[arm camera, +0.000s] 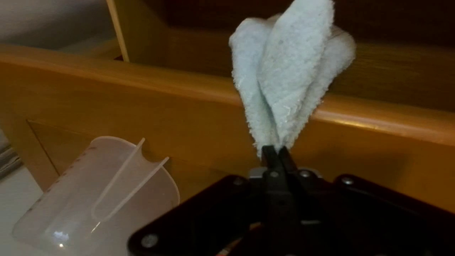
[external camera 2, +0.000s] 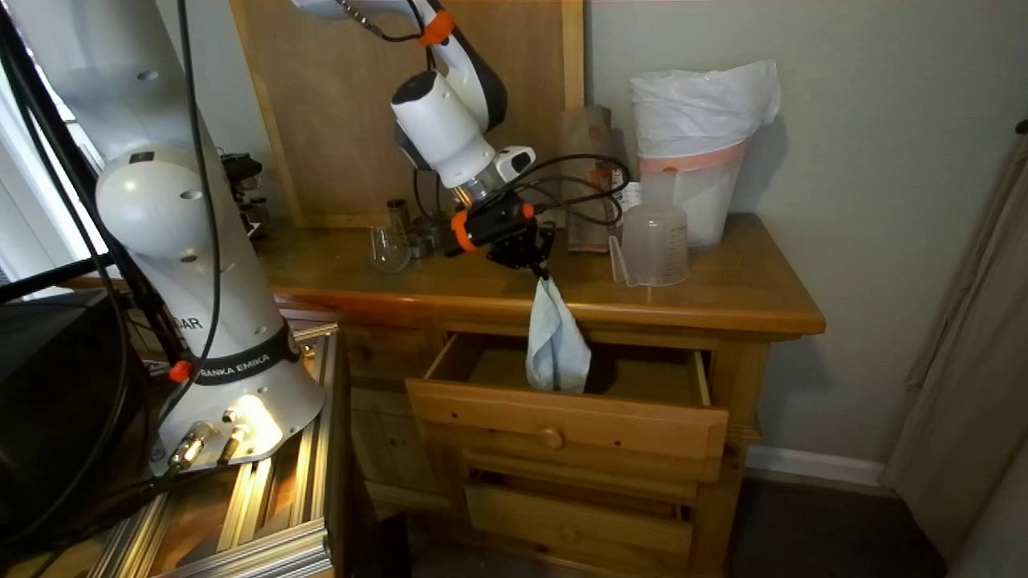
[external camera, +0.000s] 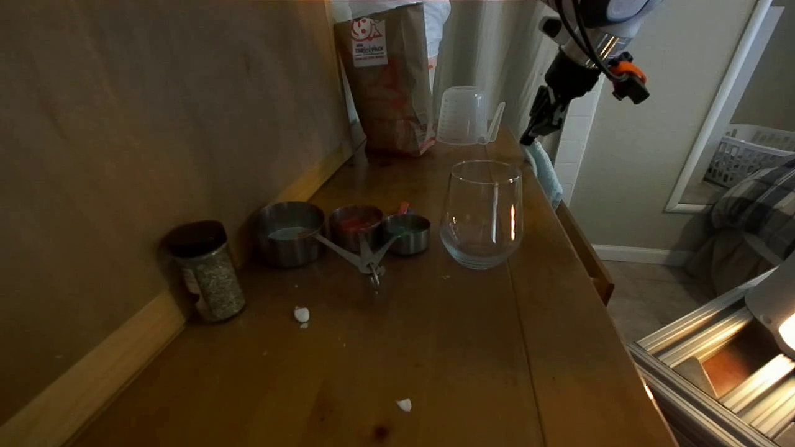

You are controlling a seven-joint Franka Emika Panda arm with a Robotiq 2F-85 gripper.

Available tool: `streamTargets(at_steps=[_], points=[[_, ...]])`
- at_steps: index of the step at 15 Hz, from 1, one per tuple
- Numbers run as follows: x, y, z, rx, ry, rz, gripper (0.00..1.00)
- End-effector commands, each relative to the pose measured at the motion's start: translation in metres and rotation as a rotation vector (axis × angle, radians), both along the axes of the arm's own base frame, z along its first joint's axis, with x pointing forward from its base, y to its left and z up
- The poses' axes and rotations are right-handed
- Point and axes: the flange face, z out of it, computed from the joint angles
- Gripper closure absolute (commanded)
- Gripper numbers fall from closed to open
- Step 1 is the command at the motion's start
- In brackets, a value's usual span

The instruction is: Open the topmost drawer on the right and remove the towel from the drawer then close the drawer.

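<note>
In an exterior view I have my claw [external camera 2: 543, 273] clamped on one end of the towel [external camera 2: 556, 341], and the cloth hangs directly below the tips, its long axis near upright. It falls in front of the edge of the bench [external camera 2: 450, 285] and over the pulled-out drawer [external camera 2: 610, 421]. Its lower end meets the top line of the drawer front, so I can't tell how much cloth sits below that rim. My coming move turns on that, I judge: straight up until the end clears the rim, and only then sideways.

In an exterior view the towel [external camera: 545, 174] slopes down from the claw just past the bench's edge, with the drawer front jutting out lower down. The glass [external camera: 481, 214] stands on the bench, apart from the cloth.

In the wrist view the fingers [arm camera: 270, 158] press together on the gathered end, and the towel fans out ahead of them, crossing the bench edge toward the drawer's inside. The measuring jug [arm camera: 106, 199] sits off to one side; I'd avoid swinging that way.
</note>
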Motion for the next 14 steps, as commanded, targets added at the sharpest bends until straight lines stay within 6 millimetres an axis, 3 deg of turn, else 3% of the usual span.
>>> streamTargets(at_steps=[1, 14], points=[[-0.009, 0.023, 0.015, -0.022, -0.029, 0.018, 1.0], [-0.002, 0.073, 0.03, 0.026, -0.077, 0.211, 0.98]])
